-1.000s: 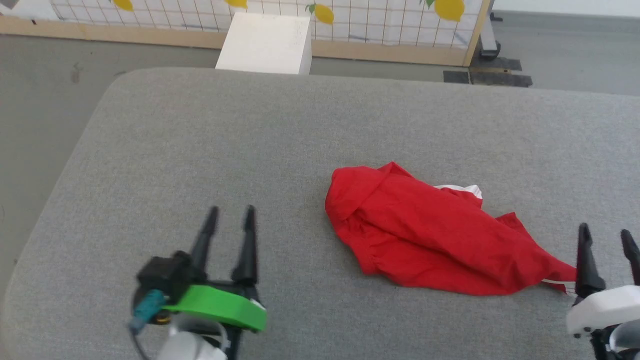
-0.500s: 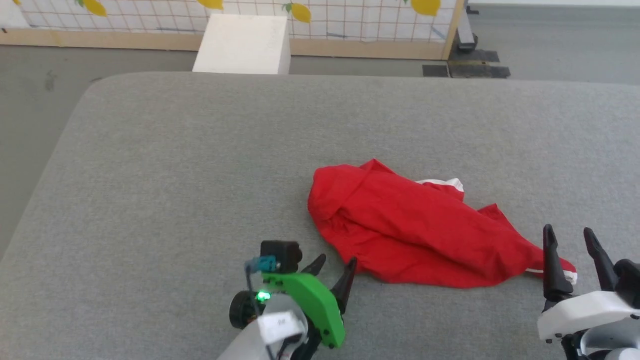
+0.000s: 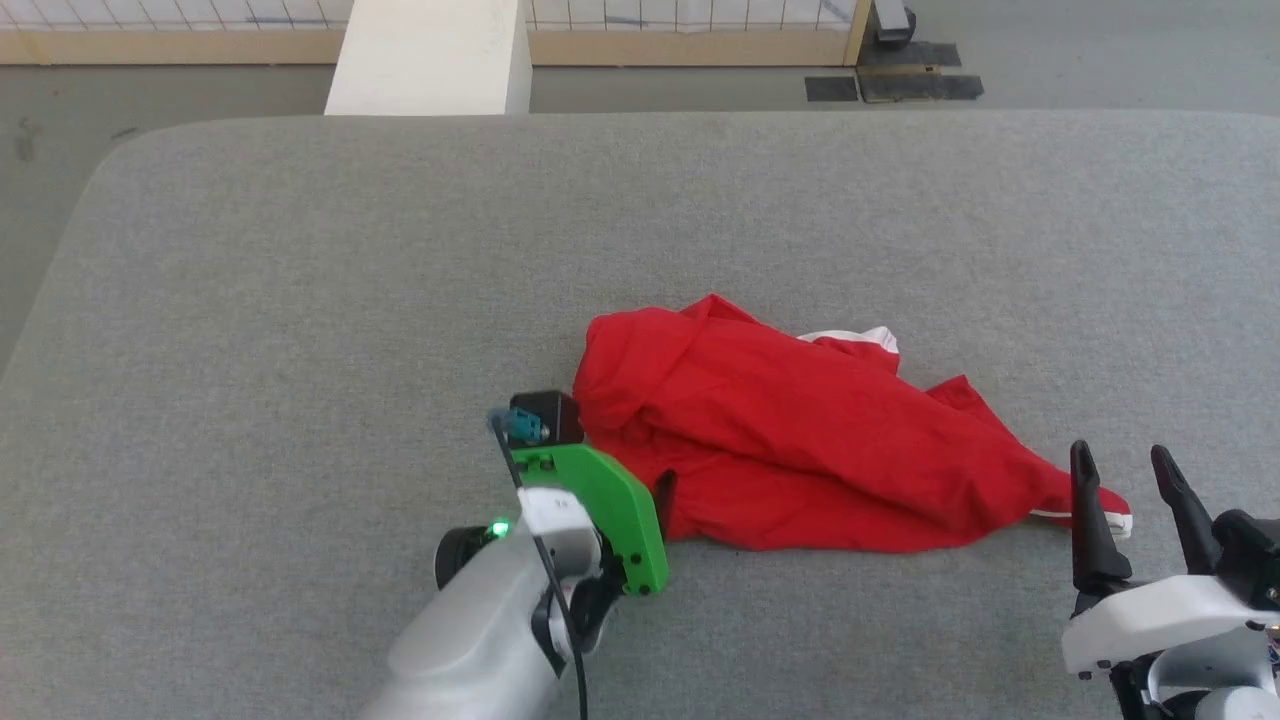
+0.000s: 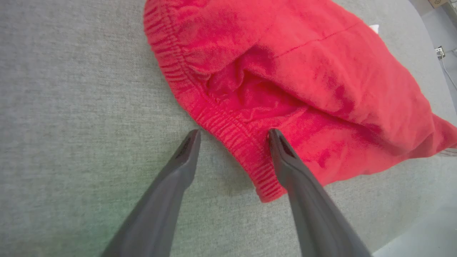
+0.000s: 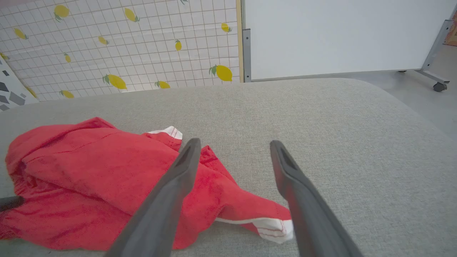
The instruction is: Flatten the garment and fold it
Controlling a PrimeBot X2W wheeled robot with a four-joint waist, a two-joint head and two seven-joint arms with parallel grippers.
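The garment (image 3: 800,440) lies crumpled in a red heap at mid-table, a bit of white trim showing at its far side and at its right tip (image 3: 1110,520); no lettering shows. My left gripper (image 3: 655,490), on a green mount, sits at the heap's near left edge. In the left wrist view it (image 4: 234,134) stands open, its fingers straddling the ribbed hem of the garment (image 4: 285,71), the right finger resting on the cloth. My right gripper (image 3: 1120,452) is open just off the right tip; in its wrist view it (image 5: 234,142) hovers above the garment (image 5: 89,171), holding nothing.
The grey padded table (image 3: 300,300) spreads wide to the left and behind the heap. A white box (image 3: 430,55) stands on the floor beyond the far edge, with a wooden-framed lemon-print screen (image 5: 125,43) and a white panel (image 5: 339,32) behind.
The head camera has tilted down. My left arm swung right and forward from the bare table to the garment's left edge, fingers now around its hem. The right gripper hardly moved.
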